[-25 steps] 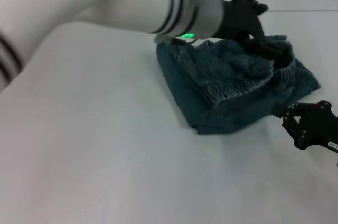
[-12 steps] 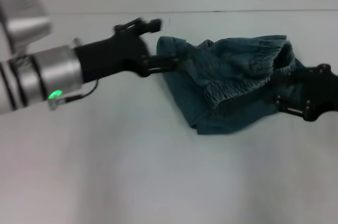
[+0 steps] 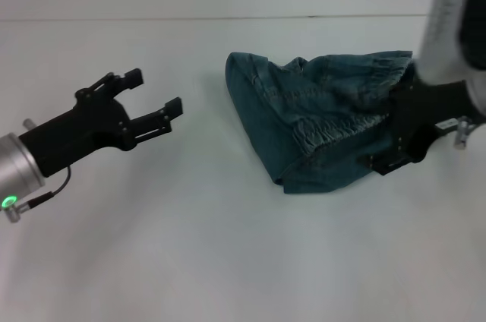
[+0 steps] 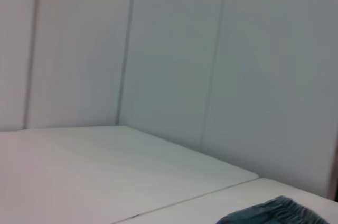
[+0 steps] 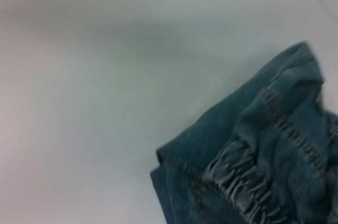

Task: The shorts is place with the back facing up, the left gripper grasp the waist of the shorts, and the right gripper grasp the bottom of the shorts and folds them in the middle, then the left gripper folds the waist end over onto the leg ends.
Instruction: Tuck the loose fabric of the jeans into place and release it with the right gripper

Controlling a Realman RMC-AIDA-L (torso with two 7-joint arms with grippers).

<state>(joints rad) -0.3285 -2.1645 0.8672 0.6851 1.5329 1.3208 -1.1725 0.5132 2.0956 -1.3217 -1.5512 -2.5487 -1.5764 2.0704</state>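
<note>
Folded shorts [image 3: 326, 117] lie toward the table's [image 3: 190, 261] far right. The left gripper [image 3: 148, 105] hovers well apart, fingers spread; the right gripper [image 3: 399, 151] overlaps their right edge, finger state unclear.

Blue-green denim shorts [image 3: 326, 113] lie folded, bunched, w/ ruched waist [image 3: 342, 126] on top.

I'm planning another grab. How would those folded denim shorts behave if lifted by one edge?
The shorts would probably sag and unfold: they lie in soft rumpled layers. The gathered waist likely stretches when pulled. They look unlikely to slide far on the table, since the cloth lies flat and limp.
</note>
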